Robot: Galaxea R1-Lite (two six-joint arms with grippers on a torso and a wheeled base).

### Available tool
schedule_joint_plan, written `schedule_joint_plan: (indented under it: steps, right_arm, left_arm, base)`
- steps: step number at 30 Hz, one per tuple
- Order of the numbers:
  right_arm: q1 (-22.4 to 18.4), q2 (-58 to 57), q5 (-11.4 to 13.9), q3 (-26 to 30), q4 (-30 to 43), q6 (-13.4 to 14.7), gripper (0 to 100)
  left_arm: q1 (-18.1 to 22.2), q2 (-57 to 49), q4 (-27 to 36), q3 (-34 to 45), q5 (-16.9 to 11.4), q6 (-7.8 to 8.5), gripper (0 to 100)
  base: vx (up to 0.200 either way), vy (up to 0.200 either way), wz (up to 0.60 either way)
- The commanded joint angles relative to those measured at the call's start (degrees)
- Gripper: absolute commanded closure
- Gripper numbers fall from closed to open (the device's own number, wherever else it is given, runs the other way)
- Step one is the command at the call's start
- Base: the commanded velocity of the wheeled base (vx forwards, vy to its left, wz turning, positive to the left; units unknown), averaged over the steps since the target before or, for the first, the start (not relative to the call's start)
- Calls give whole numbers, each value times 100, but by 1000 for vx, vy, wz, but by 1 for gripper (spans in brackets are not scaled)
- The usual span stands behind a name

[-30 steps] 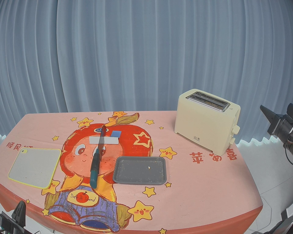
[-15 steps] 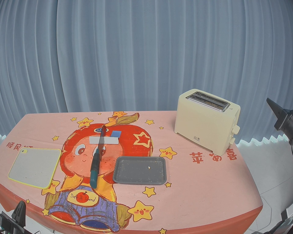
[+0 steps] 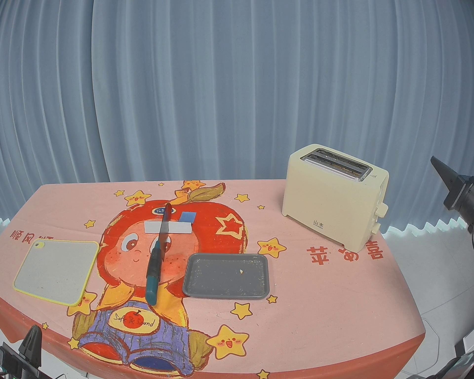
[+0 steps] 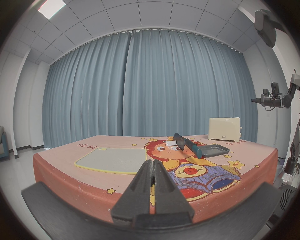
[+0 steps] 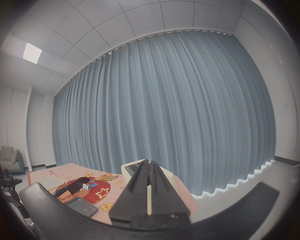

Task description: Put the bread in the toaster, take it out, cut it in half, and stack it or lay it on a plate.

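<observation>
Cream plastic toaster (image 3: 335,195) sat well apart from right claw (image 5: 148,164) & left claw (image 4: 152,162), both pinched together, empty. Best approach, imo: straight down over slots, opening beforehand.

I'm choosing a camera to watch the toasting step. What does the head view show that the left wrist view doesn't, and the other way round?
Head view's extras: the toaster seen from above with its slots in sight, and the crumb-speckled floor of the grey tray. Left wrist view's extras: the ceiling light, and the left gripper close enough to see it is shut. Shared: toaster, tray, knife, cutting board, and the right gripper held up off the table's right side.
</observation>
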Motion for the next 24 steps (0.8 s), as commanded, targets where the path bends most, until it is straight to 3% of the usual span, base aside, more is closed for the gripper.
schedule_joint_plan:
  steps: [1, 24]
  right_arm:
    - [53, 30, 2, 50, 0, -62, 100]
    - [79, 22, 2, 94, 0, -97, 100]
  left_arm:
    - [0, -93, -3, 101, 0, -1, 100]
    - [0, -93, -3, 101, 0, -1, 100]
  base:
    - [0, 0, 0]
    - [0, 0, 0]
